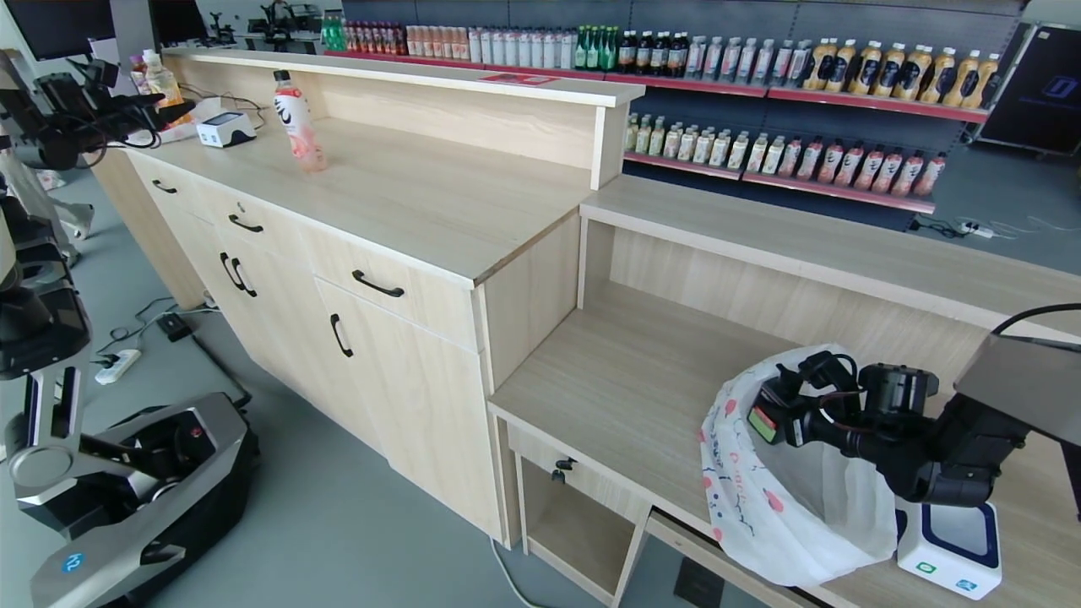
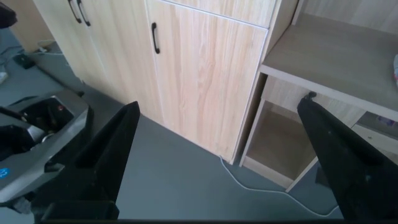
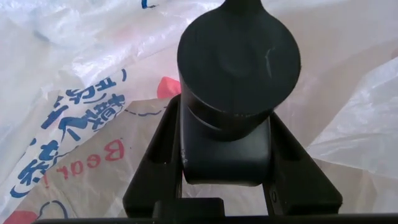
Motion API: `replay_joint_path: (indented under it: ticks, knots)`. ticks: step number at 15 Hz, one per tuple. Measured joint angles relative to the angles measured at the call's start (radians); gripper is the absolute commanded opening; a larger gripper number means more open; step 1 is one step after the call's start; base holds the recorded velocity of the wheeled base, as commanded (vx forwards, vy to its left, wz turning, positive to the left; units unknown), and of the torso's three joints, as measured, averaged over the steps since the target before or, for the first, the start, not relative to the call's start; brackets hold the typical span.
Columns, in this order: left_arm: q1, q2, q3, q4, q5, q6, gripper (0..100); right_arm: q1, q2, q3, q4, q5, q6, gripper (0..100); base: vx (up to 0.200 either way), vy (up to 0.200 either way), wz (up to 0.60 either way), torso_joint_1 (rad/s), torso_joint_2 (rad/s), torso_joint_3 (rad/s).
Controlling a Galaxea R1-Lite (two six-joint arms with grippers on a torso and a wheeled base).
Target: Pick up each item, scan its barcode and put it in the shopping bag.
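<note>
Left wrist view: the left gripper [image 2: 217, 107] is seen with its jaws spread wide and nothing between them, held above the grey floor [image 2: 186, 180] in front of the cabinet doors [image 2: 205, 68].

In the head view, starting at the left, a small white device [image 1: 224, 128] is set on the upper tabletop [image 1: 439, 203]. A pink bottle [image 1: 297, 122] stands upright near it, apart from it. Behind these, shelves [image 1: 760, 93] are lined with rows of bottles.

Farther right, on the lower tabletop [image 1: 625, 380], the shopping bag [image 1: 785, 523] is set with its mouth open. The right gripper [image 1: 773, 414] is held at that mouth. In the right wrist view a dark, round-bodied item [image 3: 239, 62] is seen pinched between the jaws, with the bag's printed white plastic spread behind it. What kind of item it is cannot be told.

A white box with a blue face [image 1: 950, 549] is set just beside the bag, on its right.
</note>
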Motion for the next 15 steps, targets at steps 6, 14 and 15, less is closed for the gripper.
replay_joint_path:
  ticks: [6, 14, 15]
  knots:
    - [0.000, 0.000, 0.000, 0.000, 0.000, 0.000, 100, 0.000, -0.030, 0.017, 0.018, 0.001, 0.040, 100, 0.000, 0.000, 0.00, 0.000, 0.00, 0.000]
    - [0.000, 0.000, 0.000, 0.000, 0.000, 0.000, 100, -0.021, -0.599, 0.377, 0.099, -0.003, 0.050, 100, 0.000, 0.000, 0.00, 0.000, 0.00, 0.000]
    - [0.000, 0.000, 0.000, 0.000, 0.000, 0.000, 100, -0.038, -0.706, 0.424, 0.130, -0.005, 0.004, 100, 0.000, 0.000, -0.60, 0.002, 0.00, 0.007]
